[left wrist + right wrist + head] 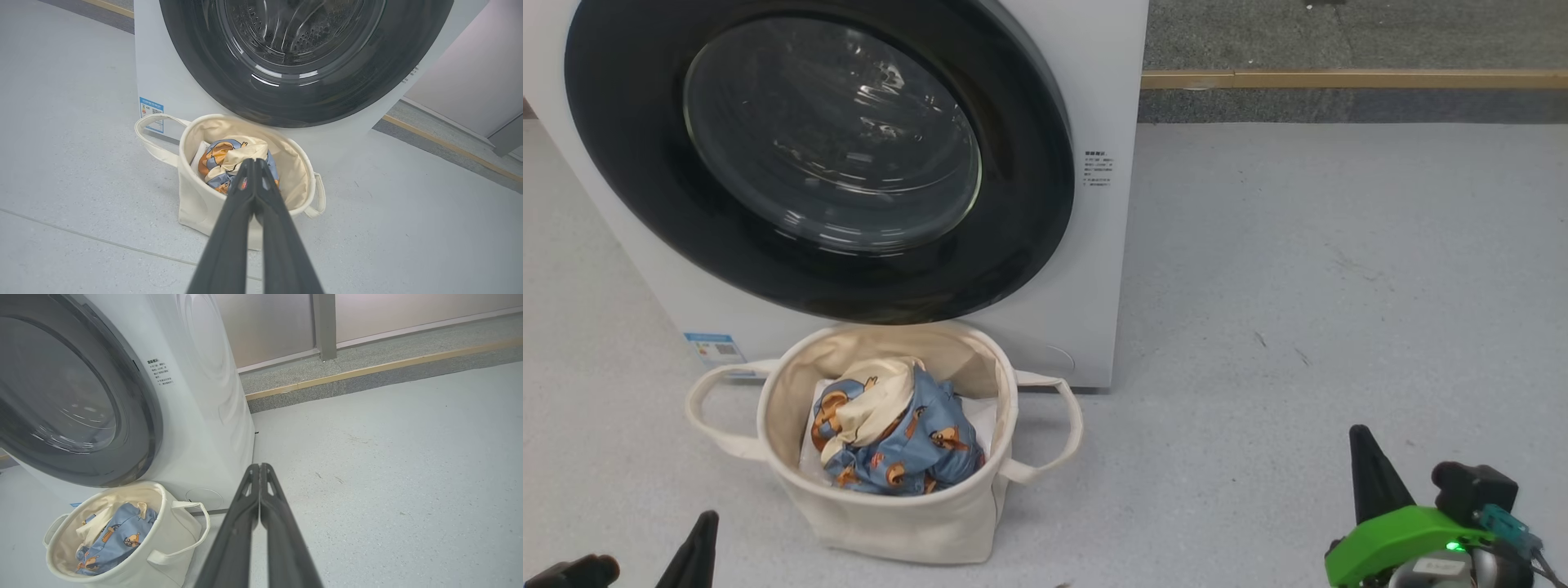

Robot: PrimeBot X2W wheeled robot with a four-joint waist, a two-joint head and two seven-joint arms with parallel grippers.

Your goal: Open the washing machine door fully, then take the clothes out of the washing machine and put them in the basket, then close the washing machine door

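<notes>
So, clothes (890,437): the blue bear-print bundle with the cream bit on top sits down inside the basket, nothing hanging over the rim.
Basket (890,523): cream canvas tub standing upright on the floor right in front of the machine, just under the bottom of the door, both loop handles sticking out sideways.
Washing machine door (629,188): looks shut, with the black rim lying flat against the front panel. In the left wrist view I see bare drum metal through the glass and no fabric that I can make out.
Washing machine (1103,269): white box with a blue sticker (715,347) low on the front, beside the basket's handle.
Left gripper (254,163): closed, fingers pressed together with nothing between them, pointing at the basket from well back.
Right gripper (259,467): same deal, closed and empty, off to the side over bare floor (1298,286), well apart from the machine.
Where we're at: my read is all three parts look done, so what's left is really just confirming the door caught.
How to do it well: if the latch is in doubt, I'd push with the closed fingertips on the black rim on the side away from the hinge, not on the glass bulge, and press straight in.
Watch out: keep both arms wide of the loop handles when backing off, since that soft tub would probably drag or tip easily.
</notes>
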